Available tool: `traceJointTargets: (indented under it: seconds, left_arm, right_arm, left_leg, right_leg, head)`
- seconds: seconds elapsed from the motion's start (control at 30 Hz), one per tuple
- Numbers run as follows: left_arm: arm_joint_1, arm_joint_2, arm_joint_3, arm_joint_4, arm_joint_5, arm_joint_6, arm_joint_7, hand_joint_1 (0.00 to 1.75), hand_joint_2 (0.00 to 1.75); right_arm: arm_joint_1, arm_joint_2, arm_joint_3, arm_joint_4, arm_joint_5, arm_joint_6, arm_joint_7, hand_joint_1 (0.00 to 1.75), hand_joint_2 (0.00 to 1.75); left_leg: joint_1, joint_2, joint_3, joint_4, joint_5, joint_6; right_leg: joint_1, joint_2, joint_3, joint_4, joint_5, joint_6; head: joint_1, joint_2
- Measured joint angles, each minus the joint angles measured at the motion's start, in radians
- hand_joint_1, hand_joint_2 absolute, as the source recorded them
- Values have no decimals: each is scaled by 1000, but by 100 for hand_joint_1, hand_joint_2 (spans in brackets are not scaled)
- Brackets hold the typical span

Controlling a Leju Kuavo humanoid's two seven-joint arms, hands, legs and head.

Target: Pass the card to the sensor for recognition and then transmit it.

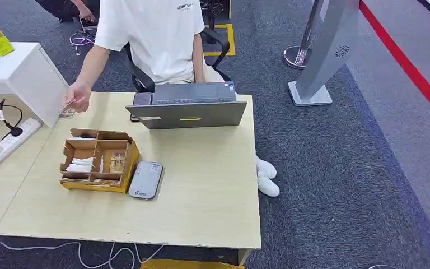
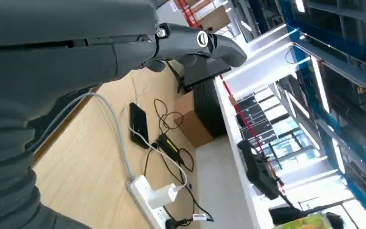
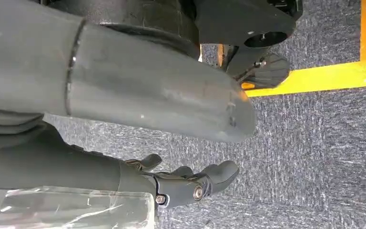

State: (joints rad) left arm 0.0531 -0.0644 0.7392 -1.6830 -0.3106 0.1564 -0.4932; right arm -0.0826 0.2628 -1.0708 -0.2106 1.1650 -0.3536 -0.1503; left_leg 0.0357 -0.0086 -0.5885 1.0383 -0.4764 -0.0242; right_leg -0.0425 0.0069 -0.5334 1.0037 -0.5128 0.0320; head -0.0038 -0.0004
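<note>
A person in a white shirt sits behind the table, and their hand (image 1: 78,96) pinches a small card (image 1: 67,111) low over the table's far left corner. The sensor (image 1: 145,179), a flat grey device with rounded corners, lies on the table against the right side of a cardboard organiser (image 1: 98,159). My left hand (image 2: 190,43) hangs beside a wooden desk with its fingers stretched out and nothing in it. My right hand (image 3: 186,183) hangs over grey carpet, thumb and fingers apart, holding nothing.
A grey laptop (image 1: 187,106) stands at the table's far edge in front of the person. A white cabinet (image 1: 17,73) with a power strip (image 1: 8,143) and cables is at the left. A grey kiosk stand (image 1: 325,56) rises at the right. Yellow floor tape (image 3: 314,78) crosses the carpet.
</note>
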Motion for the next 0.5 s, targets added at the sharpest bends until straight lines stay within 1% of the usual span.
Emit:
traceJointTargets:
  seconds: [0.5]
  left_arm:
    - [-178,164,-192,185,-409,109,170,0,175]
  right_arm:
    - [-5,-15,42,2,55,50,11,0,0]
  left_leg:
    - [0,2,0,0,0,0]
  right_leg:
    - [0,3,-1,0,1,1]
  head:
    - [0,0]
